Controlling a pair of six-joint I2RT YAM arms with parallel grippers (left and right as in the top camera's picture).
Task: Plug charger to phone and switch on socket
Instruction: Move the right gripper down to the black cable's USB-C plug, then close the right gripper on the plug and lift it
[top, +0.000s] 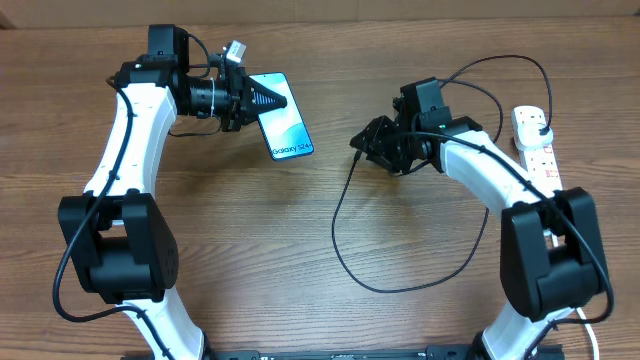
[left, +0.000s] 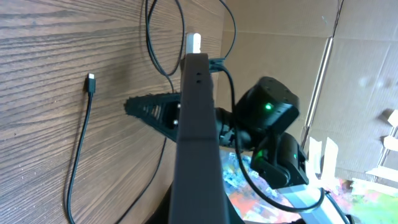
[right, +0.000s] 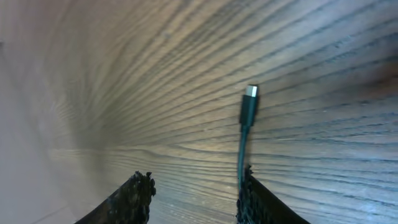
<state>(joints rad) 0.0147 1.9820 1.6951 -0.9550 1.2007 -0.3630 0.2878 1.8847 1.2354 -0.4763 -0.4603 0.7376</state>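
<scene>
I see my left gripper (top: 280, 100) pinched shut on the far end of the phone (top: 288, 128), which is held up just left of the middle of the table (top: 250, 250) with its blue screen facing up. My right gripper (right: 196, 186) is about half open and holds nothing. The charger (right: 249, 109) tip lies flat on the wood just in front of it, and the thin black cable loops away toward the white socket (top: 537, 148) at the far right.

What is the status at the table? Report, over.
Left gripper shut on phone. Right gripper open over charger tip, unplugged, on table. Nothing between tip and phone.
</scene>
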